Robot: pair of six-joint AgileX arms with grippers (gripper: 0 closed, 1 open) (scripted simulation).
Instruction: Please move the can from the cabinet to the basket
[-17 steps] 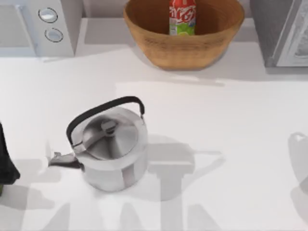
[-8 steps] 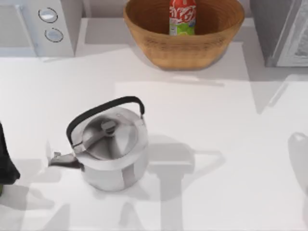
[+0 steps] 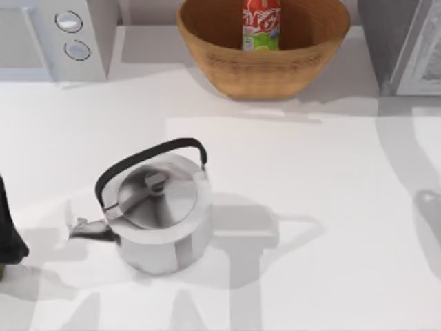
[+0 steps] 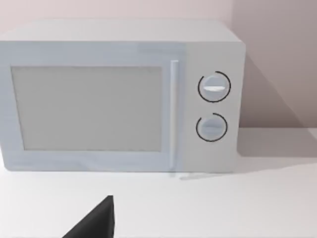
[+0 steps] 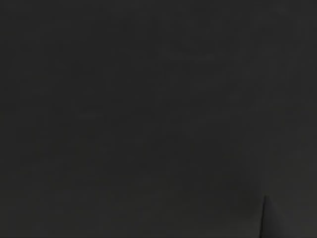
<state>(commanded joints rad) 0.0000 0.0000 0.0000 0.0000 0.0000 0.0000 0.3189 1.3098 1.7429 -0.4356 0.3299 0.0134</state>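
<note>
Field notes for you, operator.

The can [image 3: 261,25] stands upright inside the basket [image 3: 227,65], toward its far side, red body with white script and the green lime patch low on its face. The basket sits at the far edge of the table [image 3: 331,207], about centre, its tan woven wall facing you.

The cabinet [image 3: 400,48] is at the far right corner, dark grey side and lighter framed door panel cut off by the frame edge. It stands just beside the basket, apart from it.

The microwave [image 3: 55,38] is at the far left corner, two round knobs on its right-hand panel. The left wrist view looks straight at the microwave [image 4: 119,99]: pale door window, vertical handle, both knobs stacked one above the other.

The steel kettle [image 3: 158,214] stands on the table left of centre, near side, well apart from the basket. Its black handle arches over the lid; the spout points to the table's left.

Left arm [image 3: 8,234]: a dark piece of it sits at the table's left edge, near side, beside the kettle's spout but not touching. A dark tip of its gripper [image 4: 94,223] shows low in the left wrist view; you cannot tell whether it is open or closed.

Right wrist view is dark. You cannot tell the right gripper's state either.
</note>
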